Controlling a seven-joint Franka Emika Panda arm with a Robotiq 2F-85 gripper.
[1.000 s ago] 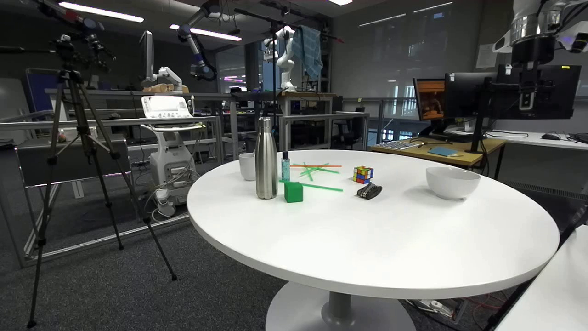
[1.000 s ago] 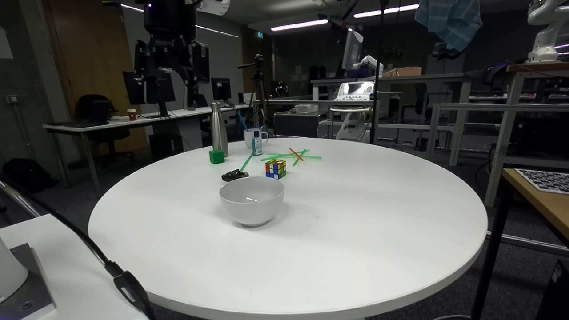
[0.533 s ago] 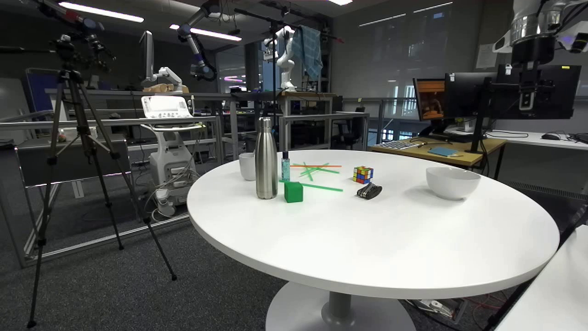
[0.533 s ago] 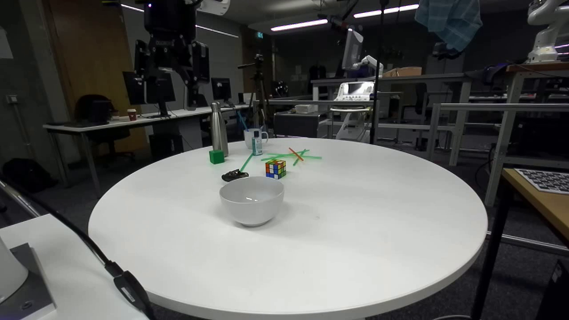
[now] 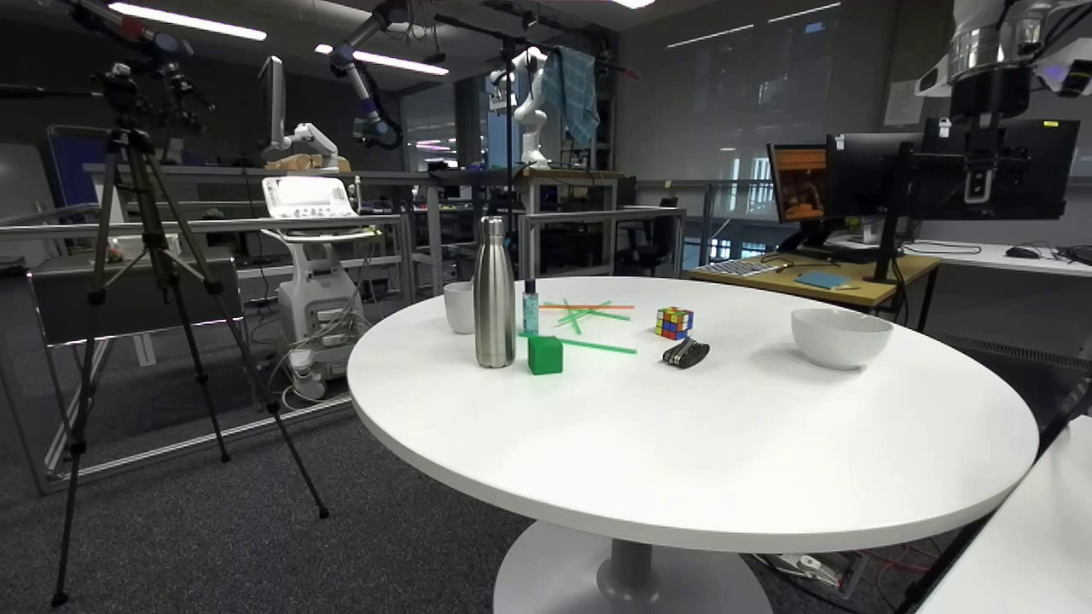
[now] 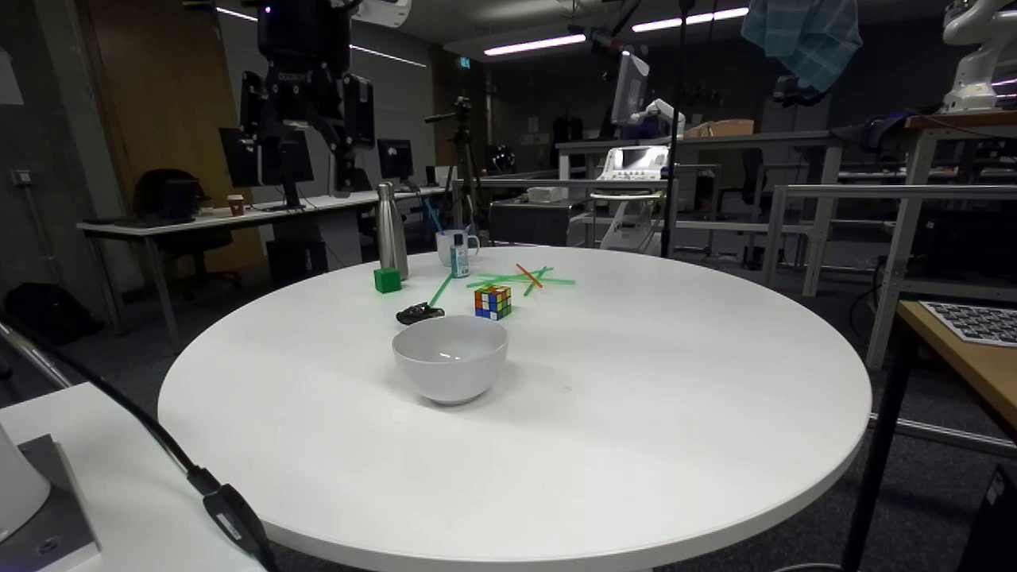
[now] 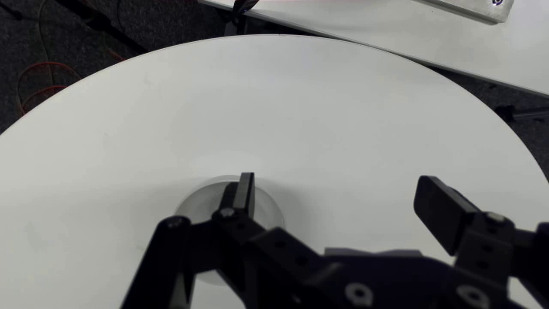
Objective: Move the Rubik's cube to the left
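The Rubik's cube (image 5: 674, 323) sits on the round white table among other objects. It is small, with orange, yellow, green, blue and white facelets. It also shows in an exterior view (image 6: 493, 303), behind the white bowl and beside a flat dark object. It is out of view in the wrist view. My gripper (image 6: 305, 173) hangs high above the table, well apart from the cube. In the wrist view my gripper (image 7: 337, 177) has its fingers wide apart with nothing between them. It also shows edge-on in an exterior view (image 5: 978, 189).
A white bowl (image 6: 450, 361) stands near the cube. A dark flat object (image 5: 686, 353) lies beside the cube. A steel bottle (image 5: 494, 298), green block (image 5: 545, 356), small bottle (image 5: 530, 311), white mug (image 5: 459, 308) and green straws (image 5: 589, 345) are on the white table (image 5: 682, 460).
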